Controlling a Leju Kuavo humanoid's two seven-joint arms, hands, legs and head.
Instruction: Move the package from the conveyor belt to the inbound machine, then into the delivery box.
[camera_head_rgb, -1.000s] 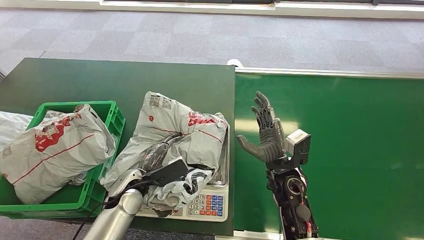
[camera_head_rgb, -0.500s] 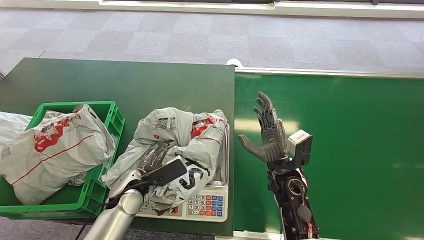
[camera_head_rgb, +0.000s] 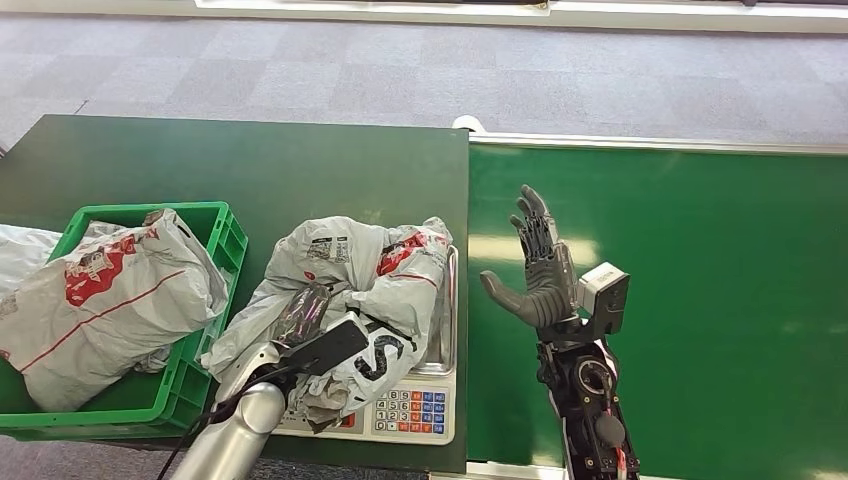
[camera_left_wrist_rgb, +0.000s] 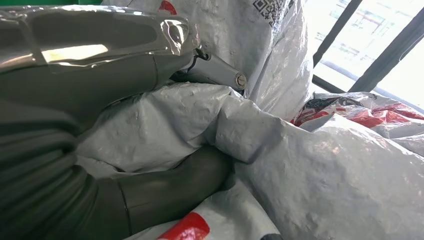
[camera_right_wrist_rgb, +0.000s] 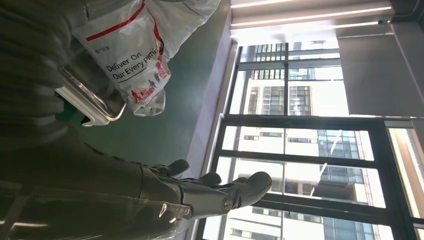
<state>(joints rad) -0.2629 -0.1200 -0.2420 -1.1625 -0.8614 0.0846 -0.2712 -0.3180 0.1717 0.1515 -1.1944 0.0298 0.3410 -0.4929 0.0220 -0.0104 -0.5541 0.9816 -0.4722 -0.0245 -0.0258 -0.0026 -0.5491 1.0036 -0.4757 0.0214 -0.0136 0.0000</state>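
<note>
On the scale (camera_head_rgb: 428, 405), left hand (camera_head_rgb: 305, 345) fingers clutch the package (camera_head_rgb: 355, 275); right hand (camera_head_rgb: 540, 270) fingers spread.

The package (camera_head_rgb: 365, 275) is a crumpled grey plastic bag with red marks. It lies on the scale (camera_head_rgb: 415, 410), next to the green box (camera_head_rgb: 232, 235).

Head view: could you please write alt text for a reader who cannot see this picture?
The robot's left hand grips a crumpled grey package lying on a weighing scale, beside a green crate holding another grey parcel. The right hand is raised, fingers spread, above the green conveyor belt.
</note>
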